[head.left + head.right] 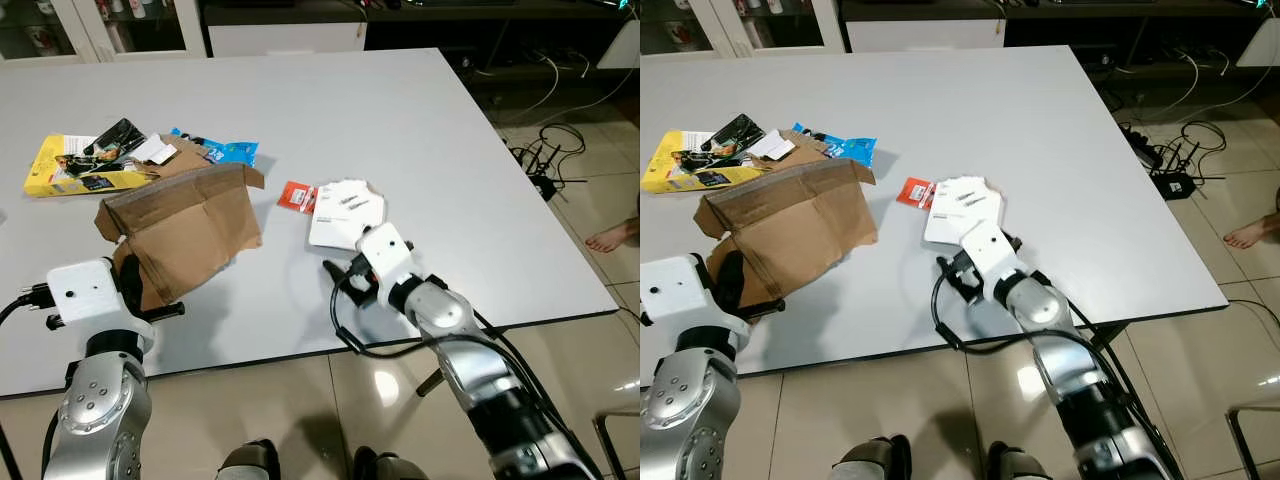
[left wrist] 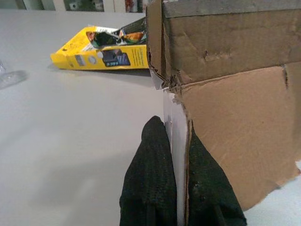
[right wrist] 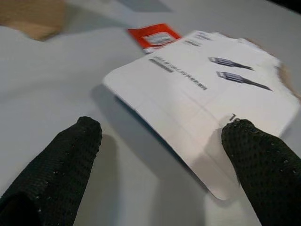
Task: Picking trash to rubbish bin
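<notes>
A torn brown cardboard piece (image 1: pixel 190 225) stands on the grey table (image 1: pixel 420 130) at the front left. My left gripper (image 2: pixel 181 188) is shut on its lower edge, one finger on each side of the sheet. A white cable package (image 1: pixel 345 212) lies flat near the table's middle, with a small red card (image 1: pixel 297 196) beside it. My right gripper (image 3: pixel 164 155) is open just in front of the white package (image 3: pixel 202 108), one fingertip (image 3: pixel 256 155) over its near corner and the other (image 3: pixel 77 146) over bare table.
A yellow box (image 1: pixel 75 165) with wrappers spilling out lies at the far left, a blue packet (image 1: pixel 225 150) behind the cardboard. Cables (image 1: pixel 545 160) and a person's bare foot (image 1: pixel 612 236) are on the tiled floor to the right. The table's front edge (image 1: pixel 400 345) runs close below my grippers.
</notes>
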